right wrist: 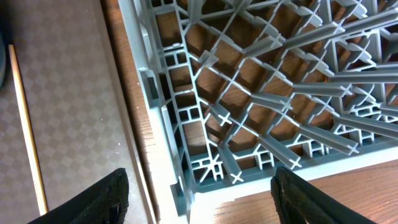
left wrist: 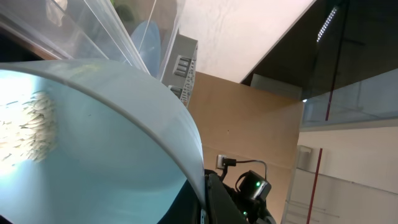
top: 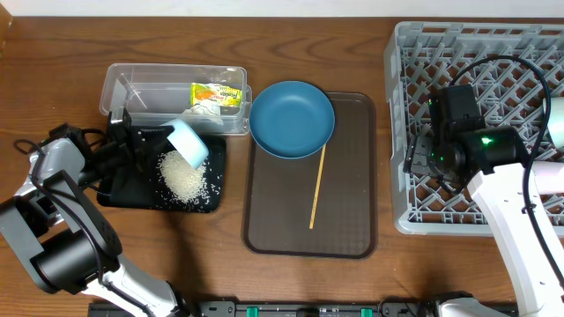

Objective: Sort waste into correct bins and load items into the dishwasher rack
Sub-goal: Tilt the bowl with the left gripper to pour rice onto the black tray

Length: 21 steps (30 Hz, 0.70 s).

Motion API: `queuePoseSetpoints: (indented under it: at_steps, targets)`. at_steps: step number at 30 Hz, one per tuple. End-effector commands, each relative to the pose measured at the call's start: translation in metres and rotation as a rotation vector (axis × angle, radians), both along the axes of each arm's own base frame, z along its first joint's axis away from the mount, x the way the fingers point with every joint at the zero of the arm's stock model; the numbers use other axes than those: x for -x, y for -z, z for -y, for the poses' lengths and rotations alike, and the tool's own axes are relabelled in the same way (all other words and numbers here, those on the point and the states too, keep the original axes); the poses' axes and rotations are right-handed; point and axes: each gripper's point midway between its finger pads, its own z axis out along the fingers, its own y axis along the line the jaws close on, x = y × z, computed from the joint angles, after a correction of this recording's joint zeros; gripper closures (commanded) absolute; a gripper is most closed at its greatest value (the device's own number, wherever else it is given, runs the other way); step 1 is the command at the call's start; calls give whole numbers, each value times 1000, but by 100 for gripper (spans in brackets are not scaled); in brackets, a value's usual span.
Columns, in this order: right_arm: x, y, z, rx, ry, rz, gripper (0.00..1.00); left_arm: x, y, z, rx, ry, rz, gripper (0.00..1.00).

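Tipping it right over, the left gripper [top: 167, 136] is clamped on the rim of a small mint bowl [top: 189, 141], mouth tilted down above the black tray [top: 115, 195]. A heap of rice [top: 183, 176] sits in the tray directly below. The left wrist view shows grains clinging to the bowl's inner wall, so by my reading the emptying is under way, not finished.

Over on the right, the right gripper [right wrist: 199, 205] hangs with its fingers spread wide and nothing between them. It's above the near left corner of the rack [top: 392, 79], just beside the brown tray [top: 352, 220]. On that tray the yellow stick [top: 317, 187] lies flat, not yet loaded.

Further back, the blue bowl [top: 292, 119] sits at the tray's far left corner, also waiting. Beside it, the clear tub [top: 115, 79] holds the wrapper [top: 218, 94], so that's one piece of waste sorted, I'd say. Something pale lies against the wrapper; tissue or not, I cannot tell.

The rack's lattice looks bare where it shows, apart from two pale shapes [top: 558, 123] cut off at its right edge, one mint and one pink. They look like a pink cup and a second mint bowl. So the waste is largely dealt with and some of the dishes are still to come.

Any writing? The wrapper carries yellow-green print with an orange patch, too small to read, and nothing else on the surface [top: 53, 35] is legible.
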Motion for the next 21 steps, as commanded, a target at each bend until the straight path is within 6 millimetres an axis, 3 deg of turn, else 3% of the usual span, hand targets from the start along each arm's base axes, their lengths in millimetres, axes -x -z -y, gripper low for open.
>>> queuePoseSetpoints:
  at_steps: [1, 7, 9, 12, 15, 19, 21]
  targets:
    - [-2, -1, 2, 9, 1, 0, 27, -1, -5, -2, 21, -10, 15, 94]
    - [-2, -1, 2, 9, 1, 0, 27, 9, 39, -6, -168, 21, -169, 94]
    - [-2, -1, 2, 9, 1, 0, 27, 8, 35, -5, -142, 16, -163, 94]
    - [-2, -1, 2, 9, 1, 0, 27, 0, -6, -2, 29, -11, 8, 94]
    - [-2, -1, 2, 9, 1, 0, 27, -1, -4, -3, -3, -8, 34, 94]
    - [-2, -1, 2, 9, 1, 0, 27, 3, 18, -5, -91, 5, -73, 94]
    - [-2, -1, 2, 9, 1, 0, 27, 2, 10, -4, -29, -6, -78, 94]
